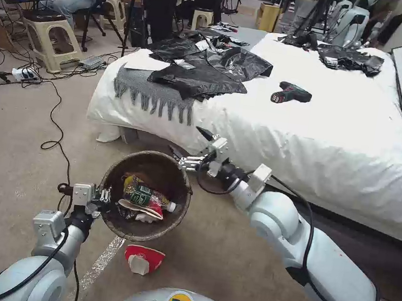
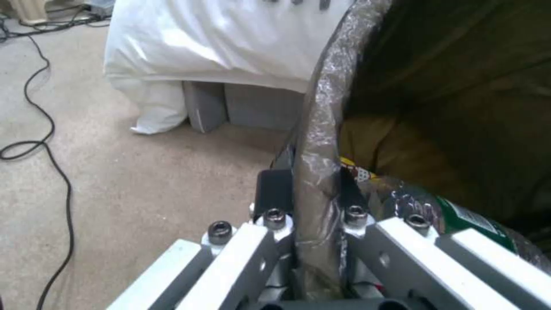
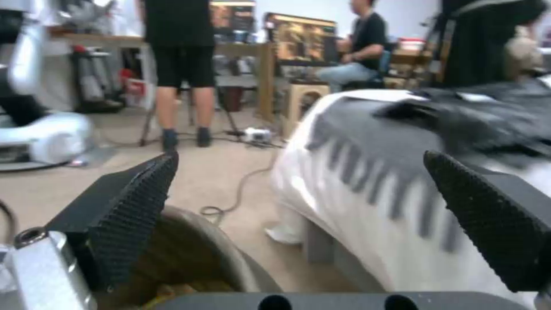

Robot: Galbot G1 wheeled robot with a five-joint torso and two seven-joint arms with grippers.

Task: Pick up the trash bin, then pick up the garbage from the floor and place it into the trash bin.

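Observation:
The trash bin (image 1: 149, 233), lined with a dark bag, hangs above the carpet, tilted toward me. My left gripper (image 1: 102, 200) is shut on its near-left rim; in the left wrist view the left gripper (image 2: 313, 191) pinches the bag-covered rim (image 2: 321, 129). Inside lie garbage pieces: a green-labelled bottle (image 1: 147, 197), a yellow wrapper and a red-and-white cup. Another crushed red-and-white cup (image 1: 143, 259) lies on the floor just in front of the bin. My right gripper (image 1: 190, 144) stands open above the bin's far-right rim, holding nothing. In its wrist view the right gripper (image 3: 310, 202) has wide-apart fingers (image 3: 132, 215) over the bin rim (image 3: 224, 245).
A bed (image 1: 322, 137) with a white sheet stands right behind the bin, carrying black plastic sheets (image 1: 202, 71), a grey fringed cloth and a power drill (image 1: 290, 93). A black cable (image 1: 56, 130) trails over the carpet at left. Stools and people are farther back.

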